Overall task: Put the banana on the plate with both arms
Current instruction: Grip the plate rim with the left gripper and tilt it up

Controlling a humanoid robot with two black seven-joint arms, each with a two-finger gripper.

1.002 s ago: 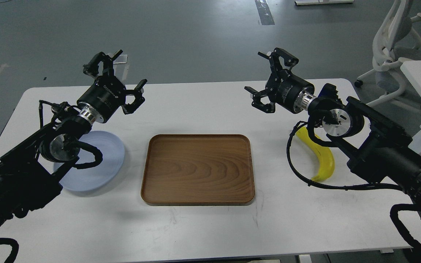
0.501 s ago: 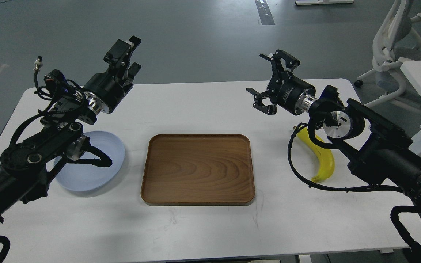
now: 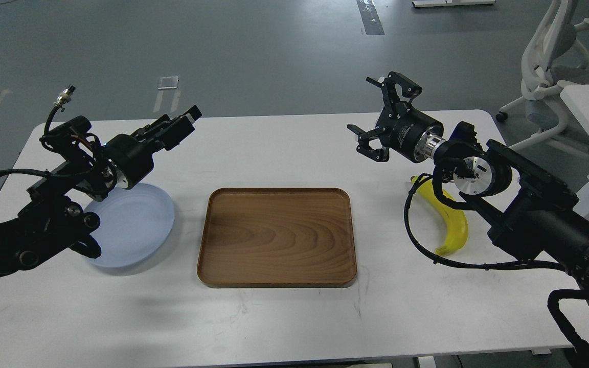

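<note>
Yellow and smooth-skinned, the banana (image 3: 452,221) lies on the white table (image 3: 284,317) at the right, partly under my right arm's wrist and its looping black cable (image 3: 412,232), well apart from the plate (image 3: 136,230); only the head view is given, so everything below comes from it; the pale blue-grey plate sits at the left side of the table, with the brown wooden tray (image 3: 276,236) between it and the fruit; the right gripper (image 3: 376,122) hangs above the table beyond the banana, its claws spread wide with nothing between them; the left gripper (image 3: 182,122) hangs above the far edge of the plate, seen nearly edge-on and dark, so I cannot tell whether its fingers are parted or closed (nothing appears to be in it); I judge the banana light, fairly firm yet easily bruised, with a waxy curved skin that may roll or slip under a hard pinch; the thick middle of the curve looks the best place to take hold, fingers across its width and closing gently; the dark tip and the tapering ends offer less grip.
</note>
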